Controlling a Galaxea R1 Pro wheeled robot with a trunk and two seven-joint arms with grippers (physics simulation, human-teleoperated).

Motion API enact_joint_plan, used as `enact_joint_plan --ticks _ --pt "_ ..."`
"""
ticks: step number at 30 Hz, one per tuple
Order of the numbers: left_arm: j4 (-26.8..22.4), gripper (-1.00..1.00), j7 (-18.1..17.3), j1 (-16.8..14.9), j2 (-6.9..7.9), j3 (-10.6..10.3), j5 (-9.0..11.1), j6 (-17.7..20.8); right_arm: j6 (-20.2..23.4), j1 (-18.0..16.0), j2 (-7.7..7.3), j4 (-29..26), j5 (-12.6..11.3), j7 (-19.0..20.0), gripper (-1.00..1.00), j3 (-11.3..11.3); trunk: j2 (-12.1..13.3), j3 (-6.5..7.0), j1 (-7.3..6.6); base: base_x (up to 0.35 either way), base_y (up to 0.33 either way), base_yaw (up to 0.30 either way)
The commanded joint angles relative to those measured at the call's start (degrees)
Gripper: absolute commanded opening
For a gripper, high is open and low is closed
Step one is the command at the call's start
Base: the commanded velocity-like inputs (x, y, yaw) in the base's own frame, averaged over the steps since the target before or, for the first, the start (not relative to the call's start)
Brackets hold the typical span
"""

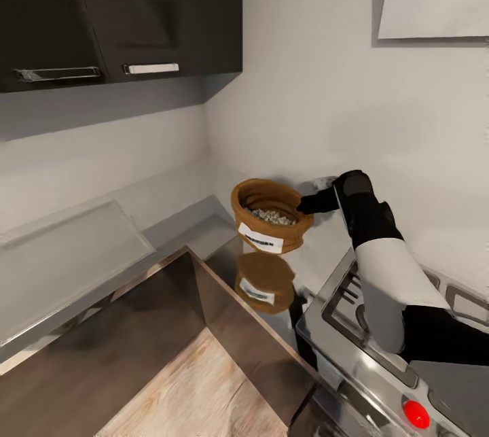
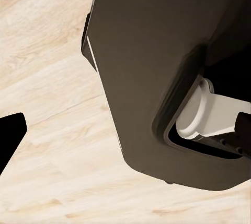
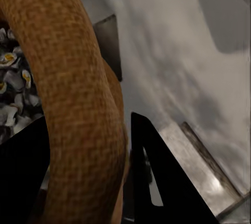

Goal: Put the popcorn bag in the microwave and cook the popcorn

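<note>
Above the shiny grey counter corner, beneath dark wall cabinets, my right gripper clamps the popcorn bag rim; left gripper's state indeterminable.

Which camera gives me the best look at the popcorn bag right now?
The head view: the whole popcorn bag, label and kernels, shows lifted above the countertop with the right gripper at its rim. The right wrist view shows its rolled rim close up between the fingers.
</note>
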Motion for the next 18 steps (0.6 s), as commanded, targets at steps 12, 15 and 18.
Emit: enact_joint_plan --ticks 12,15,18 --pt "0.1 1.00 0.0 0.0 -0.02 0.1 0.2 -0.1 0.1 -0.1 0.03 -0.1 0.4 0.3 -1.00 0.1 -0.1 -0.11 -0.01 -0.342 0.019 0.000" --pt "0.1 1.00 0.0 0.0 -0.02 0.1 0.2 -0.1 0.1 -0.1 0.04 -0.1 0.5 0.1 -1.00 0.1 -0.1 -0.11 -0.01 -0.346 0.107 0.000" --pt "0.1 1.00 -0.4 0.0 0.05 -0.1 0.1 -0.1 0.1 -0.1 0.04 -0.1 0.5 0.1 -1.00 0.0 -0.1 -0.11 -0.01 -0.346 0.121 0.000"
